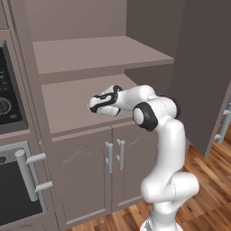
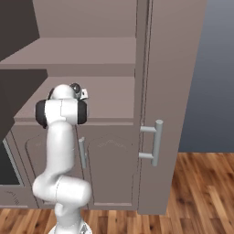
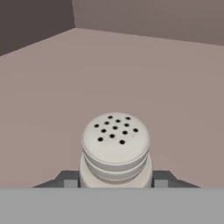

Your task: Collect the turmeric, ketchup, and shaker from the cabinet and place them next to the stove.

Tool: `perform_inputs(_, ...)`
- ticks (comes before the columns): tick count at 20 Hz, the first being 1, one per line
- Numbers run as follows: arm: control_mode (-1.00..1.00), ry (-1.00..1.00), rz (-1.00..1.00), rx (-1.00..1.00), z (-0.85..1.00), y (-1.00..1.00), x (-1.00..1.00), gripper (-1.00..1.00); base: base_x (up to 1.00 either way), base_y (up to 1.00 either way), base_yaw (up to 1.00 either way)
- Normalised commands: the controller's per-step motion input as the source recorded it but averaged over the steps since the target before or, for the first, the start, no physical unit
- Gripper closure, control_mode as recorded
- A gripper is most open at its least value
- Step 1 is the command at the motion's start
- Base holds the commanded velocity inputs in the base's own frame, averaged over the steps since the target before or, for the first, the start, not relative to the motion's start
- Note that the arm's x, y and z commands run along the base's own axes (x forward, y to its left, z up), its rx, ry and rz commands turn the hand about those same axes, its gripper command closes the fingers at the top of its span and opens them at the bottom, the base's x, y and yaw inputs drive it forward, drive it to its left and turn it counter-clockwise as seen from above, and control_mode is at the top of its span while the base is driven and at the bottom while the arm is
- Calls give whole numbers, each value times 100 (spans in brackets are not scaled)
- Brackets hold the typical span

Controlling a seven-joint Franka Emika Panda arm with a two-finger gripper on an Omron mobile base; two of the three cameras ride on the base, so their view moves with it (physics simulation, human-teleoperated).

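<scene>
in the hand view we see the shaker (image 3: pixel 115 148) low in the middle of the frame, its round top full of little holes. our gripper (image 3: pixel 115 179) has one dark finger (image 3: pixel 65 178) on each side, pinching the shaker. in the left base view our hand sits in the middle of the frame over the lower shelf of the cabinet (image 1: pixel 67 106).

Lower cabinet (image 1: pixel 81 106) shelf: shaker (image 3: pixel 115 148) upright on it.
</scene>
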Motion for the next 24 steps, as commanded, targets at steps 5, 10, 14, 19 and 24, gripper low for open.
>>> perform_inputs(5,-100,-4,0,0,0,0,-13,100,0,0,0)
perform_inputs(10,-100,-8,0,0,-2,-1,-60,100,0,0,0)
perform_inputs(14,-100,-10,0,1,0,-6,-100,100,0,0,0)
perform_inputs(19,-100,-5,0,0,0,-2,-100,100,0,0,0)
perform_inputs(24,-100,-3,0,2,6,-24,-99,100,0,0,0)
